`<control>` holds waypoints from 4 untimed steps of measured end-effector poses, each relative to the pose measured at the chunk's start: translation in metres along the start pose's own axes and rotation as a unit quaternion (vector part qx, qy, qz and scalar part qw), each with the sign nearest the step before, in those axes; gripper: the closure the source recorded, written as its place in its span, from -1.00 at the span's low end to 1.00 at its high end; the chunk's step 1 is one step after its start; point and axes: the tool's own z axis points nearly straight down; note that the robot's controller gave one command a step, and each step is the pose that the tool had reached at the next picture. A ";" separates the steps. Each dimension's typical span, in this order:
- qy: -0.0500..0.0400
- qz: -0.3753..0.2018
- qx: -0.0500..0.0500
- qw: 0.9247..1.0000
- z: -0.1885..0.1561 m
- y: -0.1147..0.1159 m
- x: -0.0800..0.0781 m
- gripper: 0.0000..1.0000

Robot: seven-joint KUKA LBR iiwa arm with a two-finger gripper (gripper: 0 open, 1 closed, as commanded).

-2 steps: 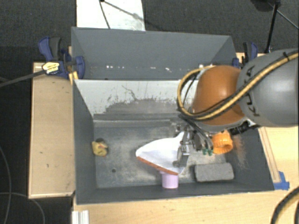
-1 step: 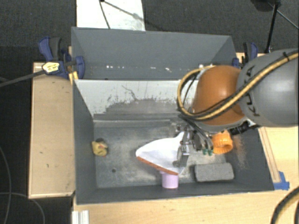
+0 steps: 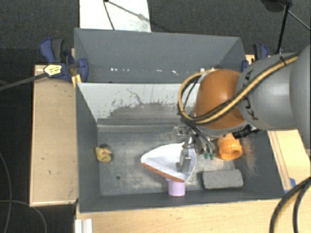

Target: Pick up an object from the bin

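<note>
My gripper (image 3: 185,160) is low in the bin, right of the middle, resting over the right part of a white fan-shaped thing (image 3: 163,159) with an orange-brown lower edge. A short lilac cylinder (image 3: 176,188) sits at that thing's lower tip by the front wall; whether the two are joined I cannot tell. An orange ribbed plastic piece (image 3: 230,148) lies just right of the gripper. A grey rectangular sponge block (image 3: 222,179) lies in front of it, near the front right corner.
A small yellow lumpy thing (image 3: 103,153) lies alone at the left side of the bin floor. The arm with its orange dome and looped cables hangs over the bin's right half and hides the floor beneath it.
</note>
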 end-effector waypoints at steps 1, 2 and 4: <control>-0.003 0.000 0.000 1.000 0.031 -0.001 -0.017 -1.00; 0.003 0.026 0.001 1.000 0.041 0.009 -0.026 1.00; 0.008 0.023 0.001 1.000 -0.009 0.006 -0.030 1.00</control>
